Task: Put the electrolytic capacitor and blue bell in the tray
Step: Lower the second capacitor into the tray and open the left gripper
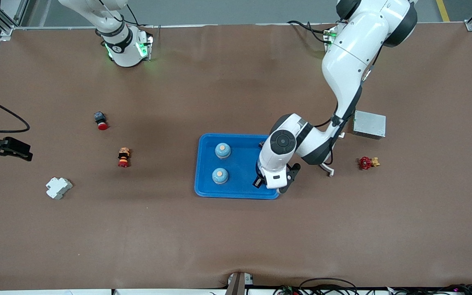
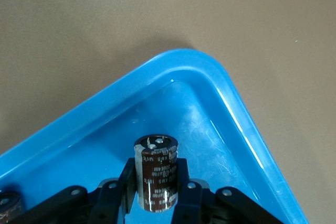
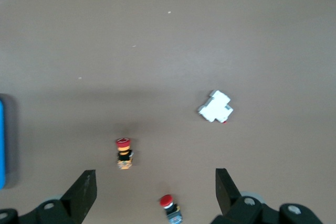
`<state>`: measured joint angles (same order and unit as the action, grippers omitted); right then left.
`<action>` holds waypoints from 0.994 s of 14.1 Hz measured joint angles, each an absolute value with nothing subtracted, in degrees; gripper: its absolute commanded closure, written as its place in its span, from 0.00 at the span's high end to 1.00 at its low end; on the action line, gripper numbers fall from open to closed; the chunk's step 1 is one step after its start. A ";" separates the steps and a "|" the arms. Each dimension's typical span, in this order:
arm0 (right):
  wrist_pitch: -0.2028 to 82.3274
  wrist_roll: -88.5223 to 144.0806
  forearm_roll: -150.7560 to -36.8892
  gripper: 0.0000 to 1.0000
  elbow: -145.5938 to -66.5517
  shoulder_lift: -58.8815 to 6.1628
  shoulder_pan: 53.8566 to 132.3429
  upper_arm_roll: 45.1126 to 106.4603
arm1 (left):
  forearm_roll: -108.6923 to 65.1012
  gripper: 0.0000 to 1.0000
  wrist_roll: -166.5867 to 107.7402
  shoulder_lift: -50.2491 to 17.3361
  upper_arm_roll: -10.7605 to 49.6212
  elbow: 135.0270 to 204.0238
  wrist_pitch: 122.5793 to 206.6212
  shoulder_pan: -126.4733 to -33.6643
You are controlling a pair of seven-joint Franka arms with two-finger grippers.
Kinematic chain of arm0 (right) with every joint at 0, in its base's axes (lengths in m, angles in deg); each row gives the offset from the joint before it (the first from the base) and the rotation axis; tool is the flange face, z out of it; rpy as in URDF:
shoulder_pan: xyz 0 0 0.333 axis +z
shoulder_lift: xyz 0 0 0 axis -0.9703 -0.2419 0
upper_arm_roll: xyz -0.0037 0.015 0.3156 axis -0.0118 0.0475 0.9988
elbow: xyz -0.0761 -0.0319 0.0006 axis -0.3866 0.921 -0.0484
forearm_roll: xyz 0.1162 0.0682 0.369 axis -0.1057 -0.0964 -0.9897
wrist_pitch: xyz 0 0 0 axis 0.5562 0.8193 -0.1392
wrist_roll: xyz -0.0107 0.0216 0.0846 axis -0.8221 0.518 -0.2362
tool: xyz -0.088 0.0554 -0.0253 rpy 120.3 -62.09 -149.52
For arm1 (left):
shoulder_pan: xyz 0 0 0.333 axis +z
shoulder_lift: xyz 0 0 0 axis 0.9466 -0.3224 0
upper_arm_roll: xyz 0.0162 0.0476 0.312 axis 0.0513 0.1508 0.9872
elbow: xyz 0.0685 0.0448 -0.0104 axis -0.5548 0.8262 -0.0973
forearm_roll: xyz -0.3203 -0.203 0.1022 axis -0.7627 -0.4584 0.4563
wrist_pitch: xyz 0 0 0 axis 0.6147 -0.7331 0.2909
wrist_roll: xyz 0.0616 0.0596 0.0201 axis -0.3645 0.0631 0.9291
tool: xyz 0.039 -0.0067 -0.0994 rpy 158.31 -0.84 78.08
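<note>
Capacitor (image 2: pixel 156 173) betw. left fingers (image 2: pixel 127 187) (over tray (image 2: pixel 231 108))

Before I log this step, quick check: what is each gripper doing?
Left gripper: shut on the capacitor, over the tray.
Right gripper: open, holding nothing, moving above the table.

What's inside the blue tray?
The tray holds two blue bells. The left tool grips an electrolytic capacitor over one corner. The left arm covers that end, so anything beneath is hidden.
</note>
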<state>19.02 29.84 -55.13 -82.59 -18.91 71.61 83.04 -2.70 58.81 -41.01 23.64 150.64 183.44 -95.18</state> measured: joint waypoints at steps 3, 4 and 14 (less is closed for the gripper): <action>19.44 29.84 -57.25 1.00 -85.80 -15.58 71.61 83.24 | -2.70 0.00 58.81 -41.08 23.70 150.64 183.44 -95.18; 19.51 29.84 -57.39 1.00 -86.69 -14.60 71.62 83.37 | -2.69 0.00 58.81 -41.11 23.72 150.64 183.44 -95.19; 20.37 32.33 -57.82 1.00 -91.94 -8.66 75.14 84.59 | -2.64 0.42 58.78 -41.50 24.04 150.64 183.47 -95.19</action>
